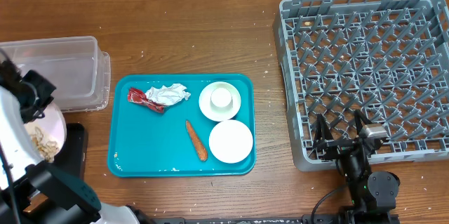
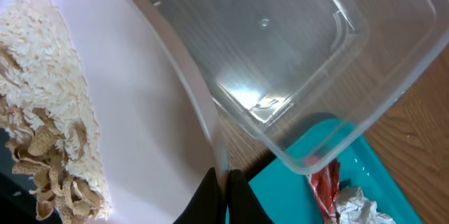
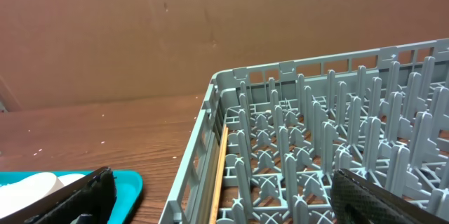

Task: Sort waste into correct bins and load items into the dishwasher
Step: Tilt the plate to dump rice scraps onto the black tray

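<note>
My left gripper (image 2: 223, 182) is shut on the rim of the large pale pink plate (image 2: 133, 76), which carries the heap of rice-like crumbs (image 2: 49, 112), held beside the clear tub (image 2: 302, 48). In the overhead view the plate (image 1: 55, 127) is at the far left, below the tub (image 1: 63, 69) and above the black tray (image 1: 74, 147). The red-and-silver wrapper (image 1: 158, 96), carrot (image 1: 196, 140), white bowl (image 1: 230, 141) and small cup (image 1: 221, 97) in its pale dish (image 1: 208, 104) lie on the teal tray. My right gripper (image 1: 342, 136) is open and empty over the front left corner of the grey dish rack (image 1: 365, 62).
The teal tray (image 1: 140, 147) sits in the middle of the wooden table. The rack's pegs (image 3: 316, 133) stand below my right fingers (image 3: 231, 196). A cardboard wall runs along the back.
</note>
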Action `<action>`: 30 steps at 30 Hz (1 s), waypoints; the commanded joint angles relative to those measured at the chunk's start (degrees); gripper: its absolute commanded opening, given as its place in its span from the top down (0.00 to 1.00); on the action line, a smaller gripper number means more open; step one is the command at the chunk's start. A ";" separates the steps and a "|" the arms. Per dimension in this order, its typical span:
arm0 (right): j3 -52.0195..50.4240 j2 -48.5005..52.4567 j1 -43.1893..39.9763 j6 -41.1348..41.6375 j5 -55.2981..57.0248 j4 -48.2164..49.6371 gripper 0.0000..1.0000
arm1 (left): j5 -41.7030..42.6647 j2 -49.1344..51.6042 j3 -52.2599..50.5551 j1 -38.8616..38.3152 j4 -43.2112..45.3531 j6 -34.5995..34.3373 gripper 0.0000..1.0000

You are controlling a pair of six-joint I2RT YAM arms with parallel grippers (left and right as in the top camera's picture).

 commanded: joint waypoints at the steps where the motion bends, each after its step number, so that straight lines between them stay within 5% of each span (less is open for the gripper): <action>1: -0.59 -0.52 -0.20 -0.22 0.52 0.31 0.00 | 7.15 -0.07 -2.45 4.66 0.70 1.55 0.96; 18: -0.59 -0.52 -0.20 -0.22 0.52 0.31 0.00 | 49.57 -0.07 -5.35 30.32 2.80 7.32 0.96; 23: -0.59 -0.52 -0.20 -0.22 0.52 0.31 0.00 | 52.70 -0.07 -5.44 36.74 1.64 4.61 0.96; 28: -0.59 -0.52 -0.20 -0.22 0.52 0.31 0.00 | 60.78 -0.07 -5.70 41.18 -1.09 9.57 0.96; 30: -0.59 -0.52 -0.20 -0.22 0.52 0.31 0.00 | 58.07 -0.07 -5.70 41.53 -0.70 11.10 0.96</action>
